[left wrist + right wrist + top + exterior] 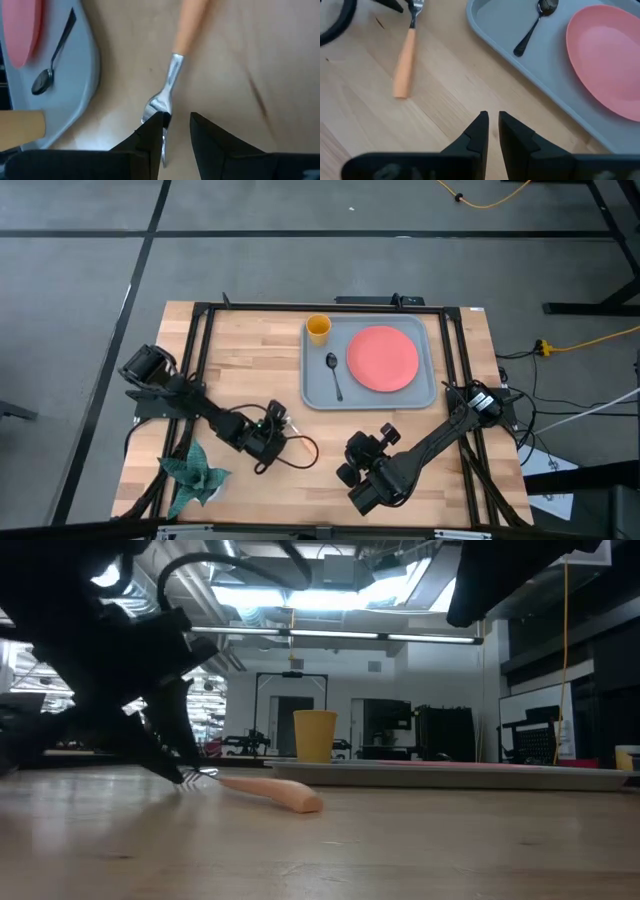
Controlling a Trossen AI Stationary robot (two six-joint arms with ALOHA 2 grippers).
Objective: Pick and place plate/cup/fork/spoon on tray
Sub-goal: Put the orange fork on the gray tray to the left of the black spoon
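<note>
The fork [167,82], with silver tines and an orange handle [404,62], lies flat on the wooden table in front of the tray's near left corner. My left gripper [177,120] is open and low at the fork's tine end [205,775]. One finger stands over the tines, and bare table shows between the two fingers. The coral plate [382,358] and the dark spoon [333,375] lie in the tray. The yellow cup [318,329] stands upright in the tray's far left corner. My right gripper [491,120] hovers nearer the table's front edge, empty, with only a narrow slit between its fingers. My left gripper has one finger [152,130] over the fork's tine tips [156,107], slanting down at them. The finger hides the tips, so I cannot tell whether it touches them. The other finger stands apart on bare table. The fork rests along its whole length on the table.
A green star-shaped thing [195,475] lies at the table's near left. Black frame rails [200,340] run along the table's left, far and right sides. A thin cable [300,450] loops beside my left gripper. Bare wood shows between the fork and the tray.
</note>
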